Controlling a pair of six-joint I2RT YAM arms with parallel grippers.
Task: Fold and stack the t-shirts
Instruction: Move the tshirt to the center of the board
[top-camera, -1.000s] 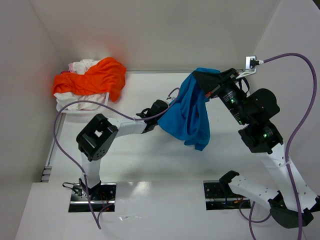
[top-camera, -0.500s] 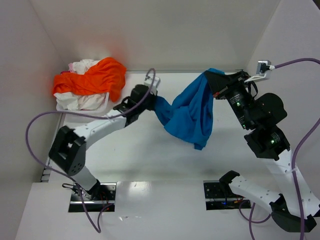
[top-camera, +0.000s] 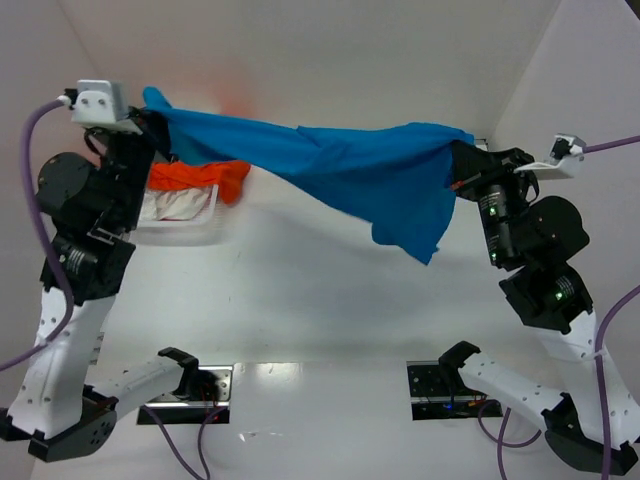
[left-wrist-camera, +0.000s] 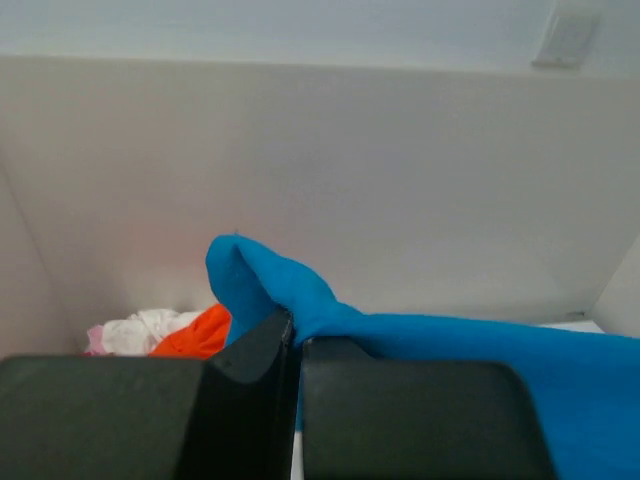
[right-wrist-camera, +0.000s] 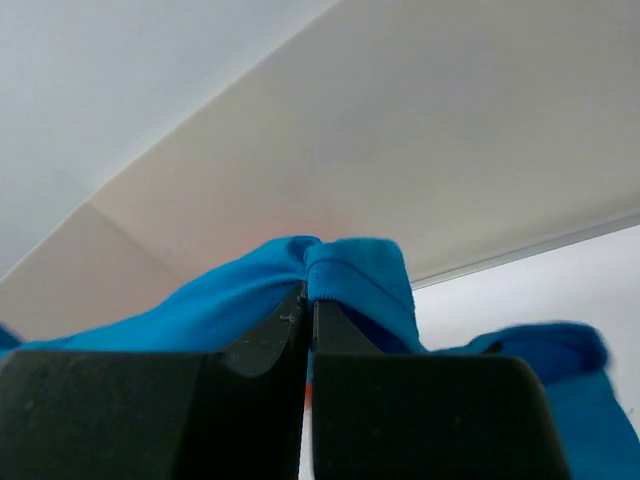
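Note:
The bright blue t-shirt (top-camera: 340, 165) hangs stretched in the air between both arms, high above the table, with a fold sagging at its right half. My left gripper (top-camera: 150, 105) is shut on its left end at the upper left; in the left wrist view the blue cloth (left-wrist-camera: 300, 300) bunches out from between the closed fingers. My right gripper (top-camera: 462, 160) is shut on the right end, where the blue hem (right-wrist-camera: 350, 275) sticks out above the closed fingers. The orange t-shirt (top-camera: 195, 178) and a white one (top-camera: 175, 207) lie heaped at the back left, partly hidden by the blue cloth.
White walls enclose the table on the left, back and right. A purple cable (top-camera: 30, 160) loops beside the left arm and another (top-camera: 610, 145) leads off the right wrist. Both arm bases (top-camera: 185, 385) sit at the near edge.
My left gripper closed on the blue t-shirt near the table's middle, then swung up and far to the left, pulling the cloth out wide. The right gripper moved a little to the right, still gripping.

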